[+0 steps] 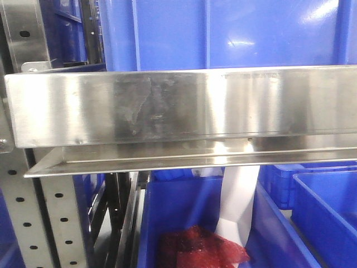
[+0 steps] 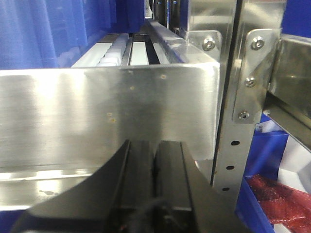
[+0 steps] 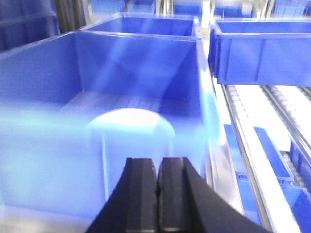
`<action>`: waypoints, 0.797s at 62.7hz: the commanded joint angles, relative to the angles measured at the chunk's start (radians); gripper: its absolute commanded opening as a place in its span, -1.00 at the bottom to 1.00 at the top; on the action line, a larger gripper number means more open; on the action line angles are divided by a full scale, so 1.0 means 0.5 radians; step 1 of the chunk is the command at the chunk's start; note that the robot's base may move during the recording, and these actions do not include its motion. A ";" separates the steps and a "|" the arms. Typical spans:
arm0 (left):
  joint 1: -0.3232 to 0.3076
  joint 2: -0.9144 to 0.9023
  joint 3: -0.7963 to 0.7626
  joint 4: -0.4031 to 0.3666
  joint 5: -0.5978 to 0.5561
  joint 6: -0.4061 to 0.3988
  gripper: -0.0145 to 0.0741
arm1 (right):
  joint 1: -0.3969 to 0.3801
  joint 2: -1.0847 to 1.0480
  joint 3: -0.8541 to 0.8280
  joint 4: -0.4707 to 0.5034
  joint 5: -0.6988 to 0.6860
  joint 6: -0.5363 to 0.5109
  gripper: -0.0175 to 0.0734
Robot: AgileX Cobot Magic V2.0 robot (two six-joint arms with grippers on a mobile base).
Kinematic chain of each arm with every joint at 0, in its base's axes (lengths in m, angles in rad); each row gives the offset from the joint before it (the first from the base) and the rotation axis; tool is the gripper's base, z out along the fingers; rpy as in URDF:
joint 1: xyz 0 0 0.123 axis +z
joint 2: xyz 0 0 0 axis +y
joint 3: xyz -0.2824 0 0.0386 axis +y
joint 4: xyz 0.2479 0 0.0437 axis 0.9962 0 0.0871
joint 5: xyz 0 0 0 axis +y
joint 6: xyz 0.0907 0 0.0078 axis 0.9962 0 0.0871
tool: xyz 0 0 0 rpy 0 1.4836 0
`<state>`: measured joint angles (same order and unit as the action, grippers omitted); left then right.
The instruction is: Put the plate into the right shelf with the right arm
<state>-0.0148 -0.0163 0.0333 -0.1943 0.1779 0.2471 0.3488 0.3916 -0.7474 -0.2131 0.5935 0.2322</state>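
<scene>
No readable writing, labels or brand marks in any view.

Left gripper (image 2: 155, 167): black fingers pressed together, no gap, nothing between them. It sits just in front of the tall steel lip of a rack shelf (image 2: 107, 116), close to the metal; contact can't be confirmed. Right of it, a grey perforated upright (image 2: 233, 145) with bolted brackets.

Right gripper (image 3: 158, 187): fingers also closed flush, nothing held. It points into a large blue bin (image 3: 63, 87), motion-blurred. A pale round white shape (image 3: 130, 127) sits just beyond the fingertips, low against the bin's near wall. It could be the plate, but it is too smeared to tell, and I can't say whether it is inside the bin or in front of it. More blue bins (image 3: 262, 53) behind and to the right, with pale roller tracks (image 3: 267, 111) beneath them.

Front camera: brushed steel shelf lip (image 1: 178, 103) fills the middle, scuffed and shiny, with a blue bin (image 1: 223, 33) sitting on it. Below, another blue bin (image 1: 178, 206) holds red mesh material (image 1: 195, 248) and a white strip (image 1: 237, 201).
</scene>
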 commanded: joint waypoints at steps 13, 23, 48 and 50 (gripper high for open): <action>-0.010 -0.023 0.015 -0.016 -0.167 -0.005 -0.78 | -0.007 -0.590 0.354 -0.020 -0.188 -0.009 -0.55; -0.010 -0.023 0.015 -0.016 -0.167 -0.005 -0.78 | -0.007 -0.693 0.441 -0.020 -0.142 -0.009 -0.55; -0.010 -0.023 0.015 -0.016 -0.167 -0.005 -0.78 | -0.007 -0.695 0.481 -0.025 -0.123 -0.011 -0.55; -0.010 -0.023 0.015 -0.016 -0.167 -0.005 -0.78 | -0.007 -0.695 0.481 -0.025 -0.123 -0.009 -0.55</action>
<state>-0.0148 -0.0163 0.0333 -0.1943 0.1779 0.2471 0.3488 0.0269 -0.4822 -0.2131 0.6093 0.2322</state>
